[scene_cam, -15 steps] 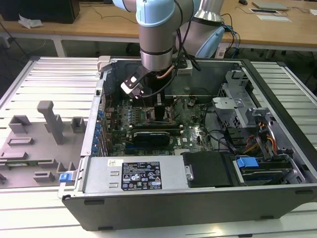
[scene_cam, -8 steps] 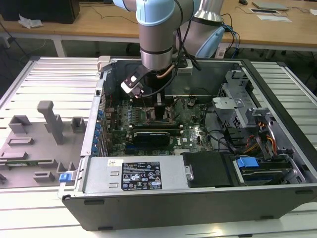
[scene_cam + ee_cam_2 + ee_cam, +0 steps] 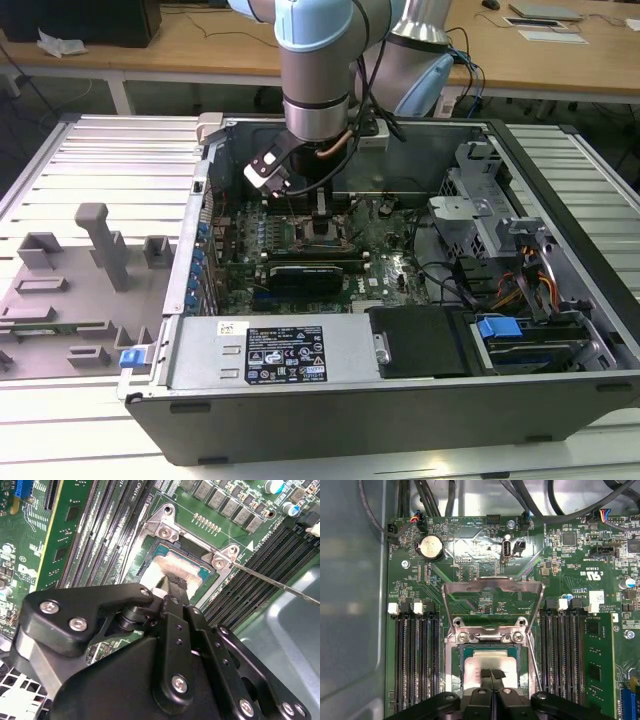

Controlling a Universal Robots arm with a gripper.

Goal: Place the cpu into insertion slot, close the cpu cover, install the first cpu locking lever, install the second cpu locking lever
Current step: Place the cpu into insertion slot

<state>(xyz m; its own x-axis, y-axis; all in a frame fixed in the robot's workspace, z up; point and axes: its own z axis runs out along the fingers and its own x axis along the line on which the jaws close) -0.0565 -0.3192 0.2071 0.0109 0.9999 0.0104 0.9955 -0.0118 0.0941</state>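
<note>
We see the arm reaching down into the open computer case [image 3: 420,410], with the end effector [image 3: 320,212] over the middle of the green board [image 3: 470,545]. The cpu [image 3: 487,660] lies flat inside the slot [image 3: 454,672], its silver top upward, between two groups of memory slots [image 3: 417,655]. In both wrist views the end effector [image 3: 491,674] [image 3: 167,587] is narrow, its two fingers pressed together with nothing between them, and the tips are at the cpu's [image 3: 177,566] top. If they touch it, we cannot tell. The cover [image 3: 492,584] is open and stands raised on its hinge at one side of the slot. A thin lever [image 3: 272,581] runs out beside the slot, not locked.
</note>
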